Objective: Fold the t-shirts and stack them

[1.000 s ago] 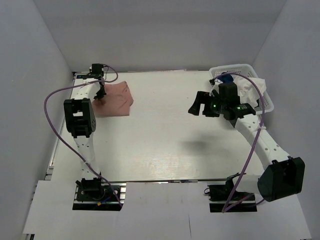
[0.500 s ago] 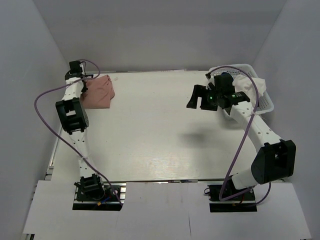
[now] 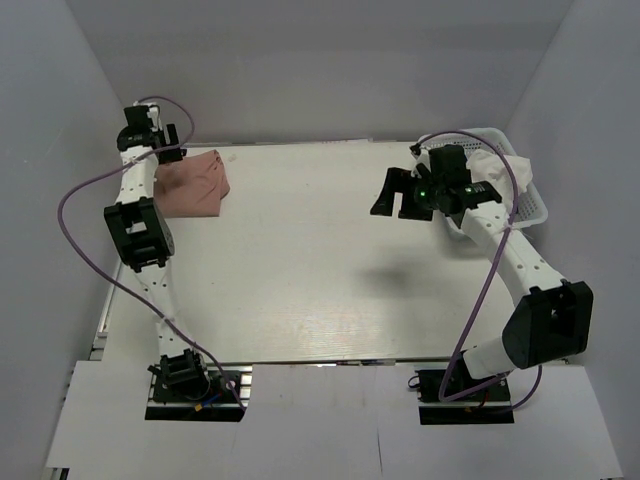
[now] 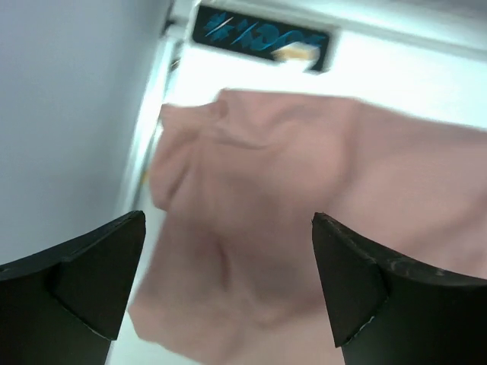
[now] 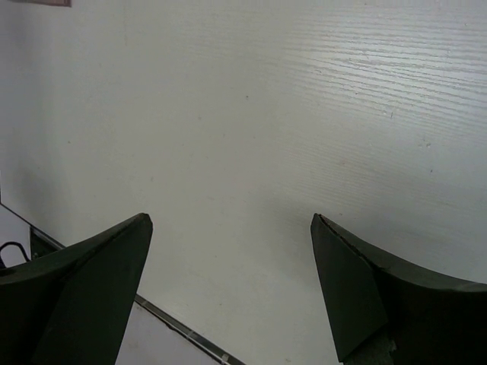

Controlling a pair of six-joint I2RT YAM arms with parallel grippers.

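A folded dusty-pink t-shirt (image 3: 195, 186) lies at the table's far left; in the left wrist view it (image 4: 304, 205) fills the space below the fingers. My left gripper (image 3: 168, 140) hangs just above its far-left edge, open, with nothing between the black fingertips (image 4: 91, 266). My right gripper (image 3: 392, 196) stands open over bare table (image 5: 251, 114) left of the basket, holding nothing. A white t-shirt (image 3: 497, 166) spills out of the white mesh basket (image 3: 541, 205); my right arm hides most of what else lies in there.
The basket sits at the far right corner against the side wall. Grey walls close in the table on the left, back and right. Purple cables loop off both arms. A metal strip (image 5: 175, 327) marks the table's edge.
My left gripper has opened and let go of the pink t-shirt, pulling back toward the far-left corner. The shirt slid left with it before release. My right arm swung slightly farther away.
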